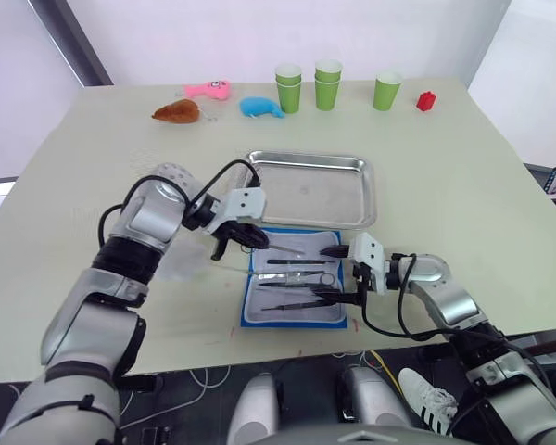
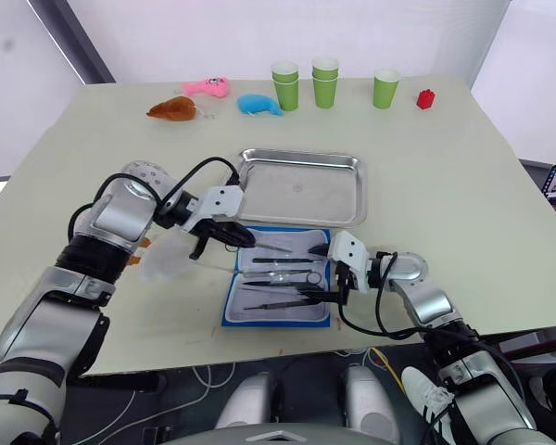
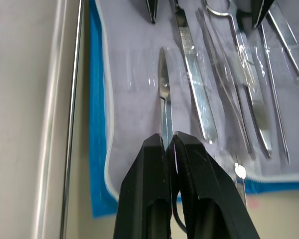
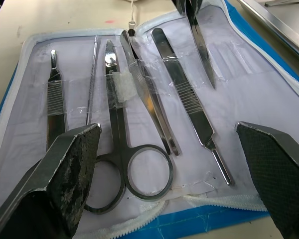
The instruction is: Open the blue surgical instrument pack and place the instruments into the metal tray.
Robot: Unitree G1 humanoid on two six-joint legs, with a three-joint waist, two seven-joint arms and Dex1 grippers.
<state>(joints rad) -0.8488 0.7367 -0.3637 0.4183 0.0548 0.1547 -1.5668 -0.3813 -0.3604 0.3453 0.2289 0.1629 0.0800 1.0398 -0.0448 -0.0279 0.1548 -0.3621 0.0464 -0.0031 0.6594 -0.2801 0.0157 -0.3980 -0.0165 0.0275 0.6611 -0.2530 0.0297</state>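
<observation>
The blue surgical instrument pack (image 1: 294,318) lies open in front of the metal tray (image 1: 310,191), pale lining up. Several instruments (image 4: 184,99) rest in it, among them ring-handled scissors (image 4: 114,124) and tweezers (image 4: 149,99). My left gripper (image 3: 168,139) is over the pack's far left part, shut on a slim pair of scissors (image 3: 164,94) whose tip points across the lining. Whether that tool is lifted off the lining I cannot tell. At the pack's right edge my right gripper (image 1: 336,274) stands wide open, its fingers (image 4: 65,174) either side of the instruments' handle ends, touching nothing.
Along the table's far edge stand green cups (image 1: 326,83), a red block (image 1: 426,101), a blue whale toy (image 1: 259,108), a pink toy (image 1: 208,90) and a brown toy (image 1: 176,112). A white toy lies beside my left forearm.
</observation>
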